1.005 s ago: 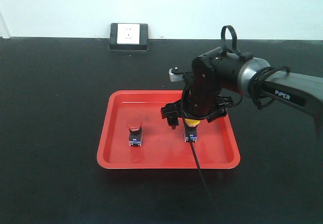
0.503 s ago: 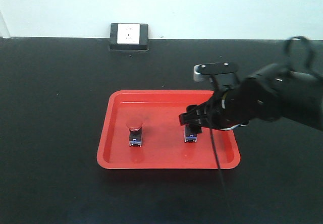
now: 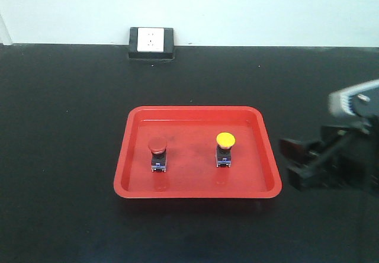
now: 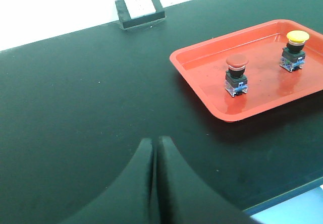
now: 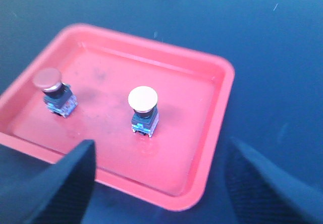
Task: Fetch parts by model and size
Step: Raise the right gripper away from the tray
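Black tabletop with a tray and a socket block

A red tray (image 3: 269, 156) is set near the middle of the black table (image 3: 65, 144); a black-framed white wall-socket block (image 3: 151, 42) is placed at the far edge, well apart from it.

Even bright light; right end effector (image 3: 308, 162) motion-blurred.

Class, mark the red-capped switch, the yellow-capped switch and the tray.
red-capped switch (image 3: 157, 145): front view, on its round cap.
yellow-capped switch (image 3: 225, 139): front view, on its cap.
red tray (image 3: 195, 192): front view, on the near rim.
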